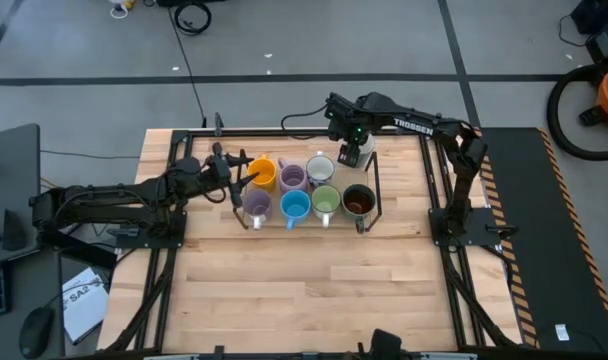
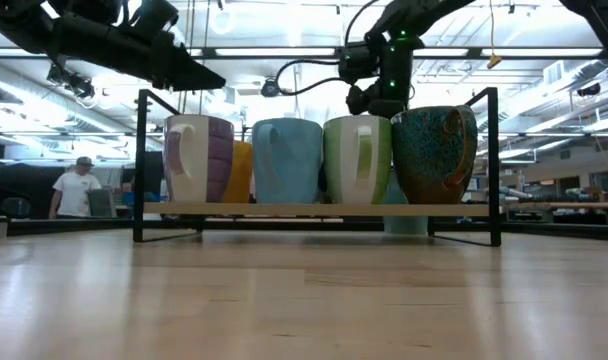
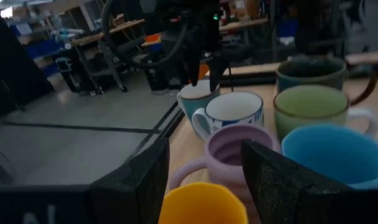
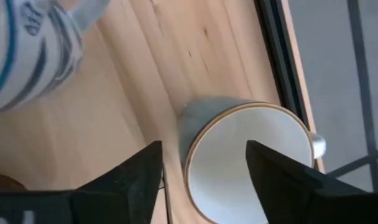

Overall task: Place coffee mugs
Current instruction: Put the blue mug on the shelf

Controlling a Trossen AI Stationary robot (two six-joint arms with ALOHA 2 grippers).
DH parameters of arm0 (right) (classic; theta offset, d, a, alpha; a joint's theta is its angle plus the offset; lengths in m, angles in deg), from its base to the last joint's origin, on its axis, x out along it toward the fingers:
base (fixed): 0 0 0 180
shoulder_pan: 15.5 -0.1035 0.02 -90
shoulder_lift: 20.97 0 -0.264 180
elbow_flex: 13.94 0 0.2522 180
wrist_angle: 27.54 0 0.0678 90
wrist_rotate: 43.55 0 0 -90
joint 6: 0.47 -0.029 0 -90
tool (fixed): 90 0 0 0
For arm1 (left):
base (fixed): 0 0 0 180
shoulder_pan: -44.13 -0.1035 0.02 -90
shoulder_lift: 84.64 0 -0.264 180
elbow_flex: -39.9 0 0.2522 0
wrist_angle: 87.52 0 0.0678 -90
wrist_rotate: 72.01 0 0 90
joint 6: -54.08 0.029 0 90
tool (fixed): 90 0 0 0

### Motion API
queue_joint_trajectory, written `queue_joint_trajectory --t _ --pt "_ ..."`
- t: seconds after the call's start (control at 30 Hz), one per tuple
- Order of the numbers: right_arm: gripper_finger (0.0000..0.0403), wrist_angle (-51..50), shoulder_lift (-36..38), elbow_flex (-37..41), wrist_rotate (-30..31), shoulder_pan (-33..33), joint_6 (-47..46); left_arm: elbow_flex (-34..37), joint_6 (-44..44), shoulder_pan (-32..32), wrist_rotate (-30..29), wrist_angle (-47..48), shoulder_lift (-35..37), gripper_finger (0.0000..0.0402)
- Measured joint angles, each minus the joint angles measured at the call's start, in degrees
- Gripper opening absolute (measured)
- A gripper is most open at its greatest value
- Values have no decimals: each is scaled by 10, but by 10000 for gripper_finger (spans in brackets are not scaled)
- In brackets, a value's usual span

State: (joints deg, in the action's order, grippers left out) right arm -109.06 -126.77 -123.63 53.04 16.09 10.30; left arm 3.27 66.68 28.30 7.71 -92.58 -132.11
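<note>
Seven mugs stand upright in two rows on the wooden floor of a black wire rack [image 1: 378, 185]. The far row is orange [image 1: 263, 172], lavender [image 1: 293, 178] and white patterned [image 1: 320, 167]; a pale grey-white [image 4: 251, 162] mug stands on the table behind the rack. The near row is lavender [image 1: 256, 207], blue [image 1: 295, 207], light green [image 1: 326, 201] and dark brown [image 1: 359, 201]. My left gripper [image 1: 241, 176] is open at the rack's left end, its fingers higher than the orange mug [image 3: 201, 202]. My right gripper [image 4: 204, 152] hangs open over the pale mug, one finger above its mouth and one outside its wall. My left gripper comes level from the table's left, with its two open fingers higher than the orange mug's rim [image 3: 176, 196]. The fingers [image 3: 148, 186] are clear of the mug and do not touch it.
The rack's black posts [image 2: 139, 170] rise above the mugs at the corners. Bare wooden table [image 1: 304, 290] lies on the rack's near side. The arms' bases sit at the left and right edges. A person [image 2: 74, 190] stands far off in the room.
</note>
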Motion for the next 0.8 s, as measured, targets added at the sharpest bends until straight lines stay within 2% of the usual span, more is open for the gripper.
queue_joint_trajectory --t 0.13,0.33,0.43,0.57,0.8 --pt "251 9 0 15 17 3 -7 0 64 0 0 3 0 203" --pt "250 33 0 41 27 15 -26 0 113 0 0 2 0 203" --pt "245 40 0 50 28 21 -31 0 111 0 0 3 0 203" --pt "238 53 0 67 -3 32 -29 0 97 0 0 4 -2 203" --pt "222 100 0 105 -7 38 -5 0 81 0 0 -4 -1 203"
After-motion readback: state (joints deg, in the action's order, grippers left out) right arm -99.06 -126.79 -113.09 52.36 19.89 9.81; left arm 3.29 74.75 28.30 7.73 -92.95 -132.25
